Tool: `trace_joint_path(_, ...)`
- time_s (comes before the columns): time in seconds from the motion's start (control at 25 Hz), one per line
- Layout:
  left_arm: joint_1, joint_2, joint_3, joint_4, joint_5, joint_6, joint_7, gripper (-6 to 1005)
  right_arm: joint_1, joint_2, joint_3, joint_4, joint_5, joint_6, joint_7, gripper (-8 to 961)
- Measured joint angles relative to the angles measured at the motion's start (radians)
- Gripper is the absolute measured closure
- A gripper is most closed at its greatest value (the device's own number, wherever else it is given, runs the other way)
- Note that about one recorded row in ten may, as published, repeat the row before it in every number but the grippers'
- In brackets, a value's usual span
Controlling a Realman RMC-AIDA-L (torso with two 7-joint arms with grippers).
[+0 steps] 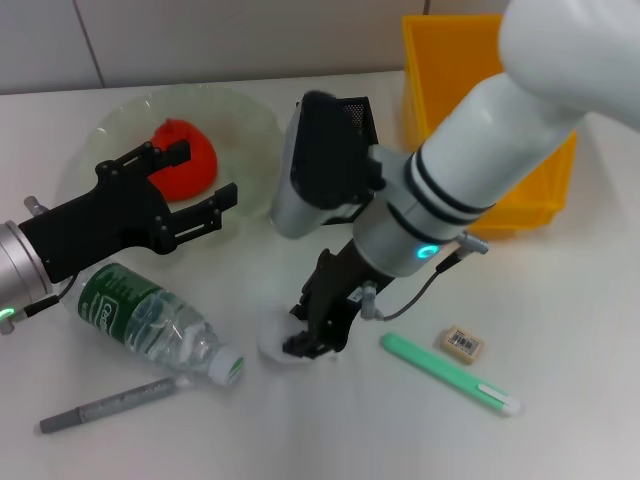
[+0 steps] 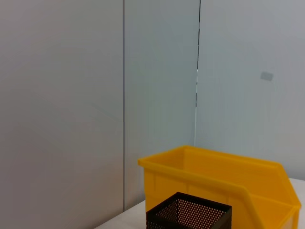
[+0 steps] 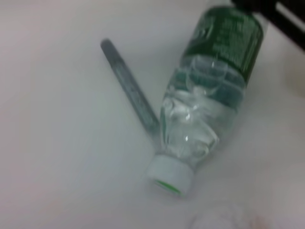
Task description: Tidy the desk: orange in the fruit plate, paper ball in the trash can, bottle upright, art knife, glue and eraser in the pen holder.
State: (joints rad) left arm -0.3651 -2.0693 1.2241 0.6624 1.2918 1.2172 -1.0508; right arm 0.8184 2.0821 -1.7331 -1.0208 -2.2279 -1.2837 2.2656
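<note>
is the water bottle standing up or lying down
Lying down. The water bottle rests on its side on the table, its white cap pointing toward the paper ball, beside a grey pen.

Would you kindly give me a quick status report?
Right hand down at paper ball. Left hand open above plate, orange inside. Bottle lying down.

The orange [image 1: 185,158] sits in the fruit plate [image 1: 245,125] at the rear left of the surface [image 1: 560,440]. The bottle [image 1: 155,322] lies in front of it, the paper ball [image 1: 275,340] right of its cap, the eraser [image 1: 463,342] farther right, the trash can [image 1: 450,80] behind.
</note>
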Motion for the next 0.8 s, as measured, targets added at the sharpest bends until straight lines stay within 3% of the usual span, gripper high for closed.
trace_joint_path(0.12,0.000,0.000,0.000,0.000,0.000,-0.001,0.000,186,-0.034,-0.001,0.050,-0.074,-0.019,-0.051,0.010,646)
trace_joint_path(0.4,0.004,0.000,0.000,-0.001,0.000,0.001,0.000,186,-0.135,-0.002,0.295,-0.382,-0.095,-0.237,0.065,685)
trace_joint_path(0.6,0.011,0.000,0.000,-0.003,0.001,0.006,0.002,186,-0.216,-0.003,0.544,-0.645,-0.149,-0.338,0.097,707)
trace_joint_path(0.64,0.011,0.000,0.000,-0.003,0.001,0.006,0.002,186,-0.216,-0.003,0.544,-0.645,-0.149,-0.338,0.097,707)
trace_joint_path(0.8,0.021,0.001,0.011,-0.003,0.003,0.015,0.002,186,-0.249,-0.009,0.707,-0.689,-0.161,-0.334,0.079,708)
